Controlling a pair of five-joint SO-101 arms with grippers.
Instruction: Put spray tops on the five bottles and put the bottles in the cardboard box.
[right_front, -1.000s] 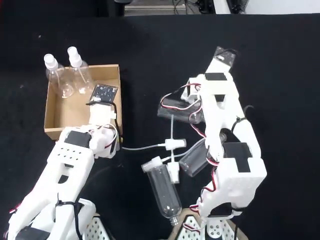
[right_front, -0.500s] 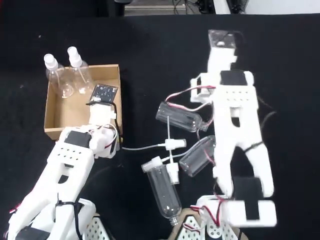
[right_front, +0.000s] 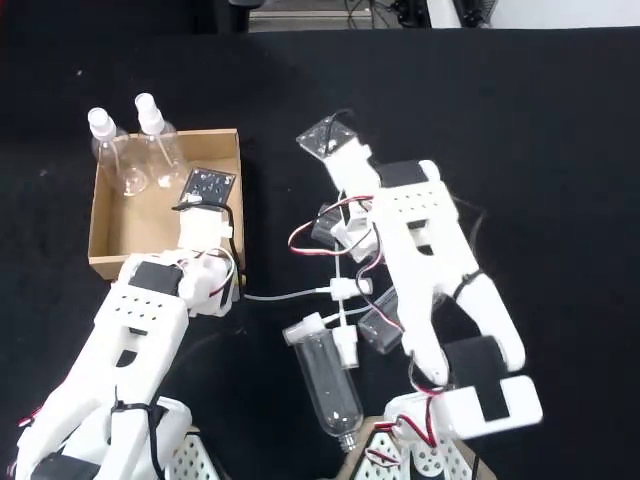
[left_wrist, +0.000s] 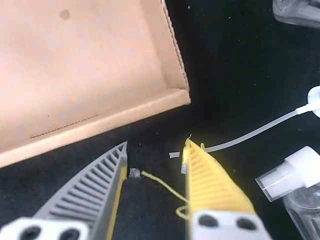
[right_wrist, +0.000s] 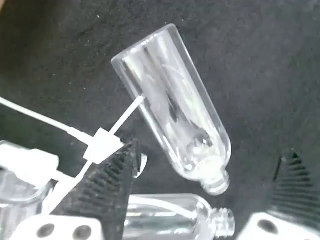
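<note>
Left hand: mine (left_wrist: 156, 145) sits low over the black bench (right_front: 550, 150), just off the near right corner of the cardboard box (right_front: 130, 225). The fingers are apart and there's nothing between them.
Right hand: this one (right_wrist: 211, 150) has its fingers spread wide over the far bottle (right_wrist: 170, 105). I can't tell whether either finger is touching it.
Far bottle: clear, lying on its side with its neck open and no top on.
Capped bottles: two of them (right_front: 115, 160) (right_front: 160, 145) stand side by side in the box's far left corner, spray tops on.
Middle bottle: it (right_front: 378, 325) lies on the bench partly under the right arm, neck bare.
Near bottle: it (right_front: 330, 385) lies closest to the arm bases, with its open neck pointing toward them.
Long-tube top: this loose spray top (right_front: 345, 288) lies between the arms, and its thin tube runs toward my left hand.
Other loose tops: one (right_front: 305, 328) lies at the near bottle's base and another (right_front: 347, 345) just beside that bottle.
</note>
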